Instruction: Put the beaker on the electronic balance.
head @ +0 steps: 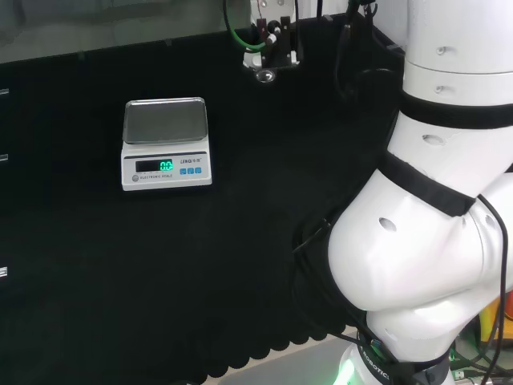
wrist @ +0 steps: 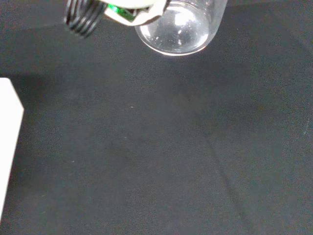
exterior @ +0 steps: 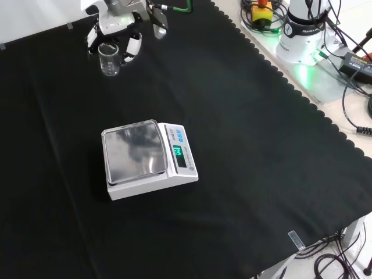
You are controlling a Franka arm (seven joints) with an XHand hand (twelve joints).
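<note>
A small clear glass beaker (exterior: 108, 60) is held upright above the black cloth at the far left in the front view. The hand (exterior: 113, 20) hangs right over it, its fingers (exterior: 134, 45) closed on the glass. In the head view the hand (head: 273, 38) is at the far edge of the bench with the beaker (head: 264, 76) just below it. In the wrist view the beaker (wrist: 178, 27) shows close beside a ribbed black fingertip (wrist: 82, 20). The electronic balance (exterior: 145, 158) (head: 166, 144) sits mid-cloth, its steel pan bare and its display lit.
A corner of the white balance body (wrist: 7, 147) shows in the wrist view. The arm's big white links (head: 433, 224) stand at the head view's right. Cables and the arm's base (exterior: 302, 35) lie beyond the cloth's scalloped edge in the front view.
</note>
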